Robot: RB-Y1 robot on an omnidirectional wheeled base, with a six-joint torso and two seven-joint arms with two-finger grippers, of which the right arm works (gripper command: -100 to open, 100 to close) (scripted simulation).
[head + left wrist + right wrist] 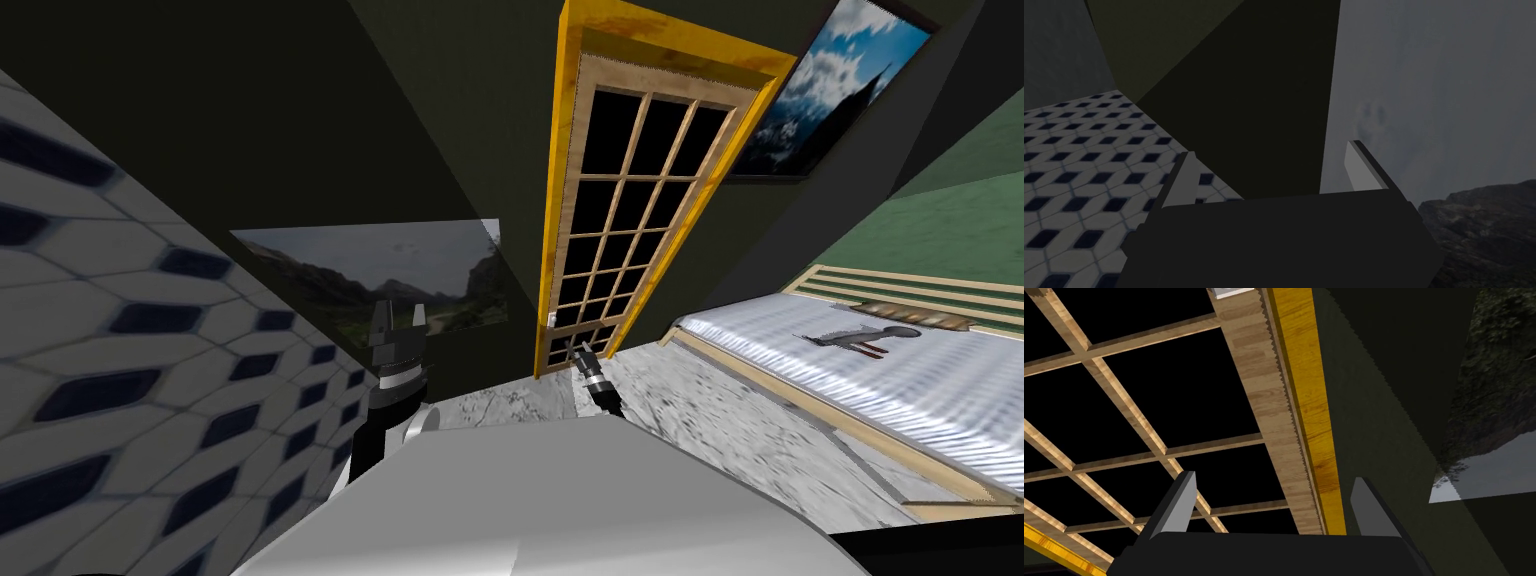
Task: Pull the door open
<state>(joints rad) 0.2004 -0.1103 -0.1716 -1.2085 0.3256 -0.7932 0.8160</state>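
The left gripper point(400, 318) is raised at the left before a wall picture point(330, 270), jaws wide apart and empty. To its right, the right gripper point(580, 350) reaches low toward the door point(640, 178), jaws also wide apart, touching nothing. The latticed door stands upright at the far wall, long axis vertical, within its yellow frame point(556, 200), facing me.

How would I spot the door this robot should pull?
Look at the dark wall beside the bed. A bright yellow frame stands there, and inside it is the door: a pale wooden grid of black panes, unlike the mountain picture and sky picture beside it.
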